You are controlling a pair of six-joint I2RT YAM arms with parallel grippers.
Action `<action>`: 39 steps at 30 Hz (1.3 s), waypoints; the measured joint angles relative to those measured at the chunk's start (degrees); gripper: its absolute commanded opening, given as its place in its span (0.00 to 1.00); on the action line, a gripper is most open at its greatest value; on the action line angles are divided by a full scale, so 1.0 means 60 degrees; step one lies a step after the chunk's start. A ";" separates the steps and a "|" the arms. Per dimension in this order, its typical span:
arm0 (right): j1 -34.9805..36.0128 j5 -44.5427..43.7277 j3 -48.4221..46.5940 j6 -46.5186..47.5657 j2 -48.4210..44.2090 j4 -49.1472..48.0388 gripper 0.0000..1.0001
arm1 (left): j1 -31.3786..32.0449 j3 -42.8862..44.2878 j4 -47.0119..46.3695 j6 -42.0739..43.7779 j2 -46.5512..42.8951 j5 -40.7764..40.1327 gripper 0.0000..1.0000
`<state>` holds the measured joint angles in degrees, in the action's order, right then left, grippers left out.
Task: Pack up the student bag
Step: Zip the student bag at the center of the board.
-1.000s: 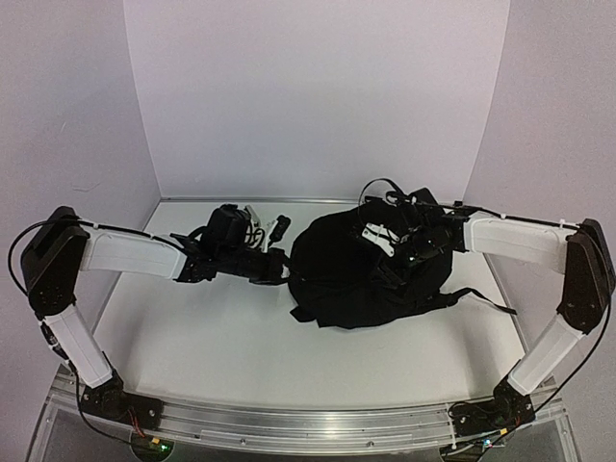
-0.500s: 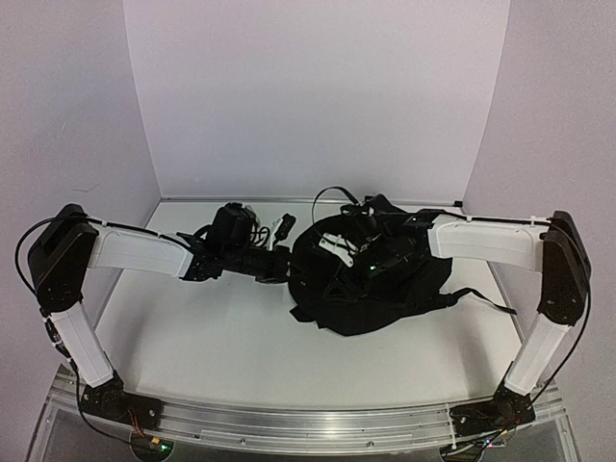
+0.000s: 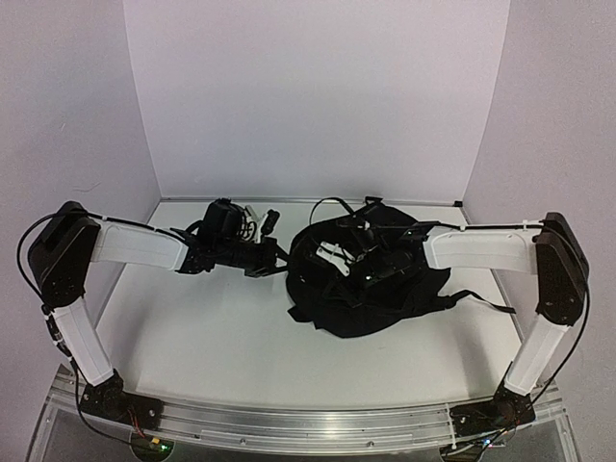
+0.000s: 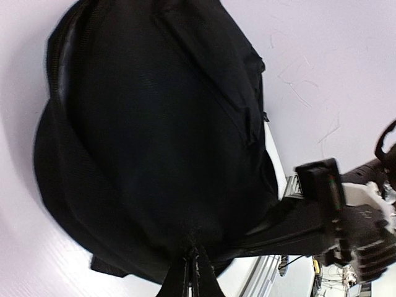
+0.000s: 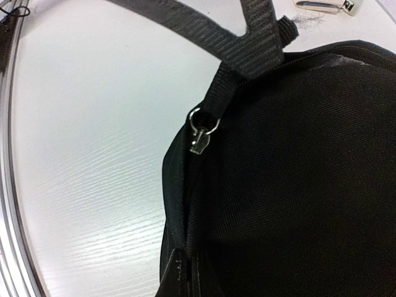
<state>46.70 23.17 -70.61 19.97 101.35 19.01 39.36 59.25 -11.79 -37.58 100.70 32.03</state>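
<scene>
From above, the large black soft fabric student bag (image 3: 385,303) lies on the white worktop (image 3: 192,327), in the middle and a little to the right. It is a rounded heap, with thin black straps running out to the right side. The left tool (image 3: 274,260) reaches in from the left and touches the left edge of the student bag. The right tool (image 3: 332,255) comes from the right and lies over the top of the bag, near its far left part. The two tools are near each other. The inside of the bag does not show in this view.

In the left wrist view, the student bag (image 4: 154,124) fills most of the picture as one dark surface. The left tool (image 4: 192,275) is narrow, its two fingers pressed together on a fold of the bag's fabric. The black part of the right arm (image 4: 334,210) is at the right.

In the right wrist view, the black cloth of the student bag (image 5: 297,185) takes up the right half and the worktop (image 5: 93,154) the left. A small silver metal zipper pull (image 5: 201,141) hangs at the bag's edge, under a dark grey woven strap (image 5: 185,25). The right tool (image 5: 182,275) is narrow too, gripping the seam at the edge of the bag. I cannot tell what the bag contains.
</scene>
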 measured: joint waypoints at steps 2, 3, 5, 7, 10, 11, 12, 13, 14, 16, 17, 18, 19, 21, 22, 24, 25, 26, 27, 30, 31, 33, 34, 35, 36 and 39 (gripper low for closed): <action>0.0002 -0.0012 0.0321 0.0098 -0.0319 -0.0134 0.00 | -0.0167 0.0041 0.0071 -0.0004 0.0152 0.0099 0.00; 0.0006 -0.0028 0.0462 0.0166 -0.0460 -0.0173 0.00 | -0.0249 0.0100 0.0143 -0.0004 0.0225 0.0145 0.00; 0.0026 -0.0095 0.0817 0.0386 -0.0736 -0.0161 0.00 | -0.0452 0.0257 0.0219 0.0007 0.0306 0.0143 0.00; 0.0054 -0.0212 0.1244 0.0623 -0.1004 -0.0311 0.00 | -0.0653 0.0424 0.0361 0.0019 0.0348 0.0336 0.00; 0.0088 -0.0458 0.1691 0.0962 -0.1366 -0.0601 0.00 | -0.0667 0.0581 0.0501 0.0103 0.0419 0.0646 0.00; 0.0101 -0.0583 0.1845 0.1077 -0.1521 -0.0657 0.00 | -0.0656 0.0611 0.0510 0.0141 0.0449 0.0779 0.00; 0.0105 -0.0717 0.1993 0.1200 -0.1688 -0.0683 0.00 | -0.0644 0.0614 0.0538 0.0183 0.0456 0.0915 0.00; 0.0109 -0.0848 0.2142 0.1323 -0.1855 -0.0711 0.00 | -0.0632 0.0614 0.0575 0.0225 0.0460 0.1060 0.00; 0.0105 -0.0966 0.2276 0.1450 -0.2028 -0.0726 0.01 | -0.0610 0.0614 0.0601 0.0268 0.0461 0.1222 0.00; 0.0081 -0.1153 0.2499 0.1635 -0.2336 -0.0713 0.19 | -0.0546 0.0614 0.0595 0.0293 0.0461 0.1498 0.00; 0.0068 -0.1209 0.2520 0.1626 -0.2418 -0.0612 0.36 | -0.0486 0.0614 0.0555 0.0311 0.0461 0.1596 0.00; 0.0045 -0.1232 0.2452 0.1655 -0.2437 -0.0385 0.51 | -0.0425 0.0614 0.0506 0.0344 0.0461 0.1609 0.00; 0.0006 -0.1237 0.2369 0.1565 -0.2438 0.0030 0.58 | -0.0369 0.0614 0.0414 0.0367 0.0461 0.1603 0.00; -0.0064 -0.1135 0.2147 0.1356 -0.2376 0.0749 0.62 | -0.0256 0.0615 0.0279 0.0412 0.0461 0.1615 0.00; -0.0081 -0.1021 0.1935 0.1253 -0.2293 0.1060 0.62 | -0.0178 0.0626 0.0219 0.0421 0.0461 0.1623 0.00; -0.0109 -0.0788 0.1426 0.0961 -0.2066 0.1492 0.63 | -0.0009 0.0688 0.0101 0.0402 0.0479 0.1667 0.00; -0.0106 -0.0637 0.1050 0.0777 -0.1896 0.1593 0.63 | 0.0078 0.0738 -0.0024 0.0339 0.0520 0.1691 0.00; -0.0091 -0.0518 0.0764 0.0635 -0.1774 0.1570 0.63 | 0.0155 0.0762 -0.0184 0.0275 0.0571 0.1723 0.00; -0.0070 -0.0399 0.0497 0.0488 -0.1670 0.1524 0.63 | 0.0221 0.0774 -0.0308 0.0218 0.0613 0.1751 0.00; 0.0037 -0.0088 -0.0093 0.0115 -0.1410 0.1338 0.62 | 0.0319 0.0774 -0.0474 0.0014 0.0694 0.1821 0.00; 0.0080 0.0004 -0.0228 -0.0009 -0.1270 0.1212 0.62 | 0.0318 0.0774 -0.0542 -0.0015 0.0710 0.1834 0.00; 0.0139 0.0115 -0.0318 -0.0178 -0.0991 0.0951 0.61 | 0.0315 0.0774 -0.0612 -0.0083 0.0716 0.1876 0.00; 0.0161 0.0150 -0.0316 -0.0240 -0.0857 0.0896 0.60 | 0.0315 0.0774 -0.0649 -0.0120 0.0716 0.1891 0.00; 0.0171 0.0169 -0.0291 -0.0299 -0.0754 0.0834 0.58 | 0.0316 0.0774 -0.0683 -0.0180 0.0716 0.1894 0.00; 0.0188 0.0189 -0.0228 -0.0359 -0.0645 0.0722 0.54 | 0.0319 0.0774 -0.0715 -0.0225 0.0716 0.1894 0.00; 0.0204 0.0185 0.0114 -0.0520 -0.0503 0.0407 0.33 | 0.0351 0.0772 -0.0730 -0.0290 0.0716 0.1896 0.00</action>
<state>47.92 24.28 -69.92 16.84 98.33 21.46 41.47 63.89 -16.17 -39.32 104.99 43.41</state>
